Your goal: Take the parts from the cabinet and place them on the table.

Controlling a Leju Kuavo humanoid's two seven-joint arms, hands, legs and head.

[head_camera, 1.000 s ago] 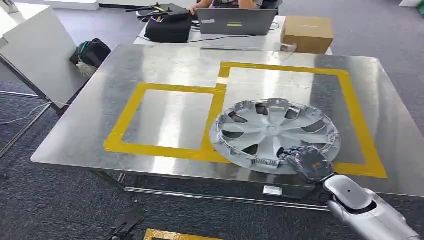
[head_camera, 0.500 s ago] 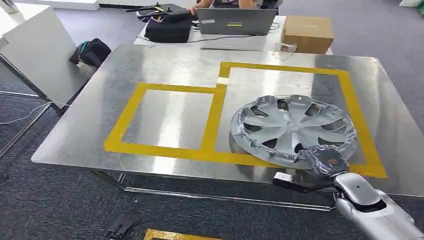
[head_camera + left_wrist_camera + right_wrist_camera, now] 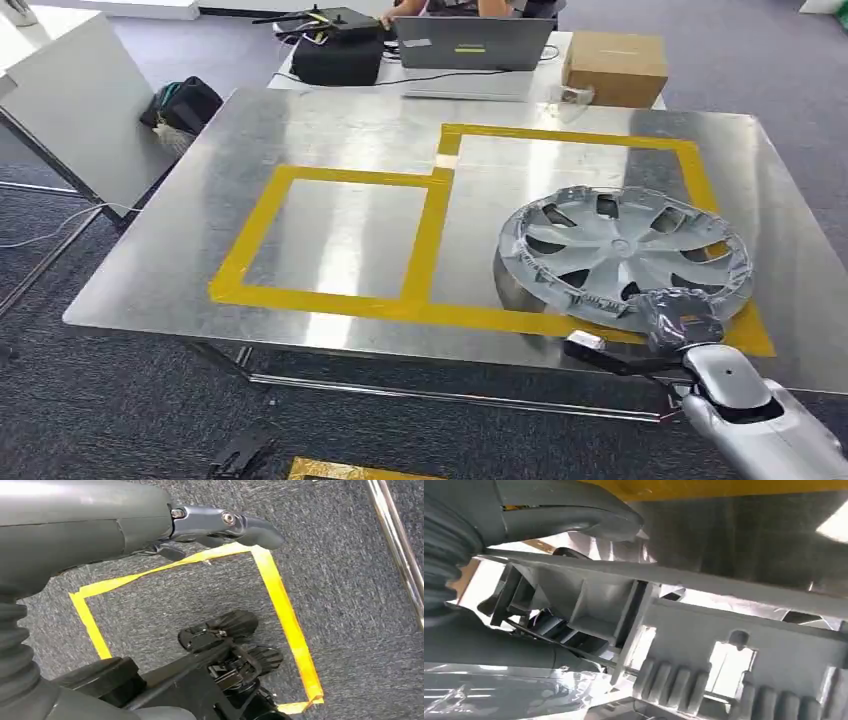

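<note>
Hubcap [image 3: 625, 255] is what you have in hand: a silver plastic wheel cover with spokes and cut-outs, lying over the right-hand yellow tape frame [image 3: 715, 215] on the metal table [image 3: 340, 130], its far-right edge crossing the tape, its near edge tilted up slightly where your right hand [image 3: 682, 318] grips the rim. From the right wrist view you can see the thumb [image 3: 569, 510] lying over the outer face and the rim's inner ribs and clips [image 3: 674, 680] just beyond it, so the hand is clamped on the hubcap edge. Your left hand [image 3: 220, 522] hangs over the carpet beside the floor tape, holding nothing; whether its fingers are spread or curled you cannot tell from that angle. Judge the part as light, fairly stiff across the face but springy and a bit brittle at the thin rim and clips, with a smooth painted front that will likely slide easily on the polished metal. Hold it at the rim, where the lip gives the fingers something to hook under, not by a spoke. It looks nearly placed; you probably need to let the near edge down flat inside the frame before letting go, since a one-sided release could make it skid or rock.
</note>
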